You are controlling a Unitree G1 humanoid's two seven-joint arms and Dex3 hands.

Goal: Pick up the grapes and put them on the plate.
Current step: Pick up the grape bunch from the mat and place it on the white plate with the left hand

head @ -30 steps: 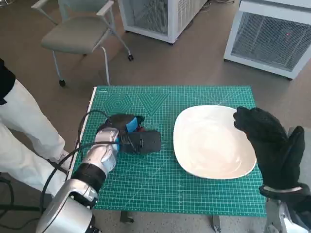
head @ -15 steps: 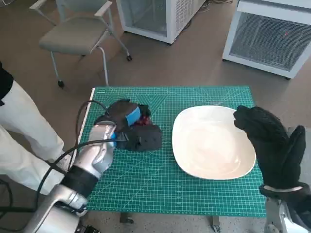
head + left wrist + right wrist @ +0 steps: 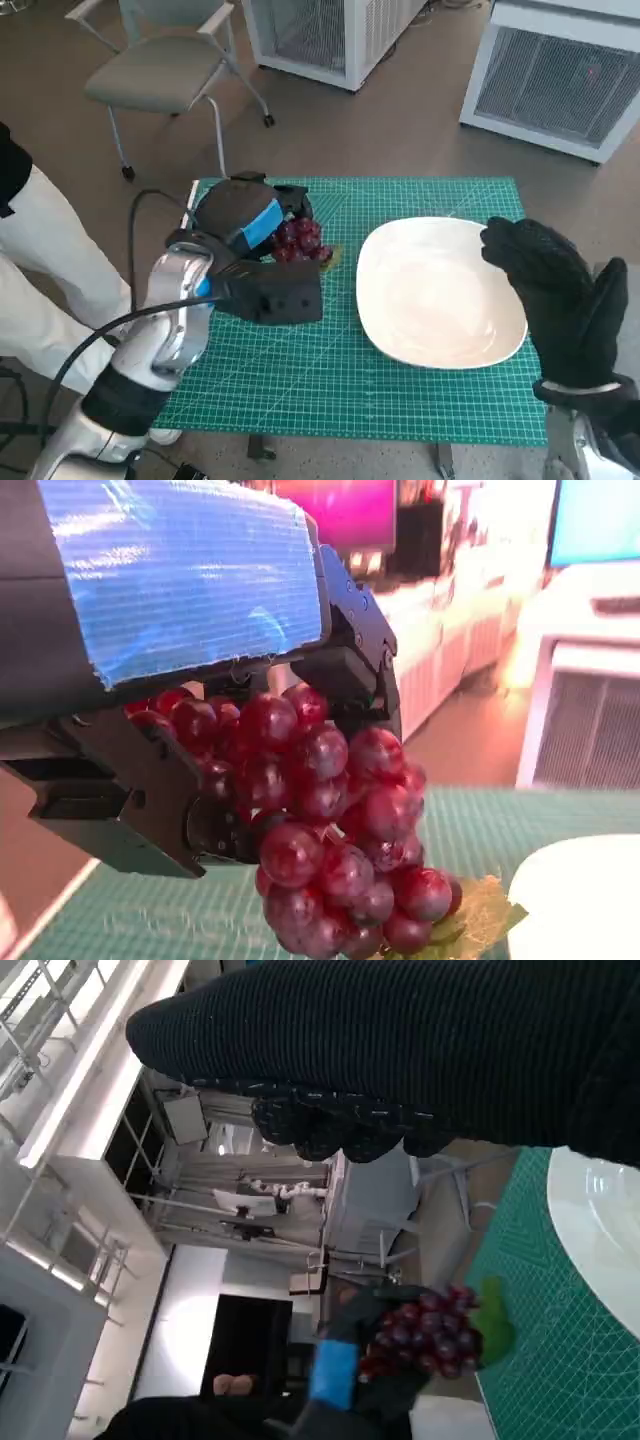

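At the near right corner of the counter (image 3: 300, 400), my right hand (image 3: 560, 300) stands upright in its black glove, holding nothing. Its fingers are apart from the near right rim of the plate (image 3: 440, 290). Its position matches that of a second ago.

Nearer the middle, the plate lies on the right half of the green cutting mat (image 3: 420, 390). Its surface carries nothing. It has not shifted.

Toward the far left corner of the counter, my left hand (image 3: 250, 225) grips the grapes (image 3: 298, 240). This is the change. A second ago the hand lay low on the mat with the bunch hidden under it. Half a second ago a few red berries showed at its far side. Now the forearm has risen and swung toward the left edge, and the bunch hangs in plain sight beside the blue-taped back.

The left wrist view confirms the hold: black fingers (image 3: 350, 670) close round the top of the grapes (image 3: 330, 830), with a green leaf at the bottom of the cluster and the mat visible beneath it. The right wrist view shows the grapes (image 3: 425, 1335) raised off the mat, well apart from the plate edge.

Judgement: the pick-up step appears complete. The carry toward the right and the release over the plate are not yet done. The hanging lower berries may swing, so a slow traverse is advisable.
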